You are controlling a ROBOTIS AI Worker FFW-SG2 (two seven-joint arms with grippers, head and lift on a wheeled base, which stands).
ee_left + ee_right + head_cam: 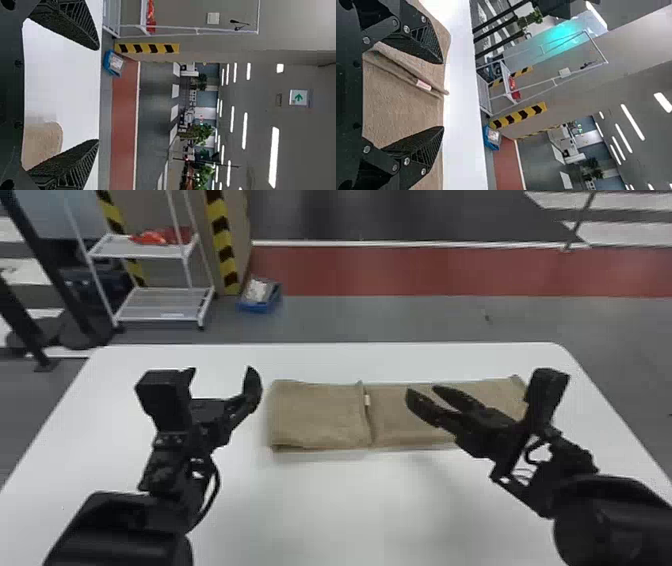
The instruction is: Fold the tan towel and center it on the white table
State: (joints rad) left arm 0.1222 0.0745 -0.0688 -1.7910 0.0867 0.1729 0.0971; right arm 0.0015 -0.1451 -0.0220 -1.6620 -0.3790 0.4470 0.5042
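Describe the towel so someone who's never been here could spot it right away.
Find the big white table. Toward its far side, a long tan towel, folded into a flat strip, lies side to side, with the black left gripper off its left end and the black right gripper over its right part. Unlike them, it is cloth, with a small white tag near its middle.
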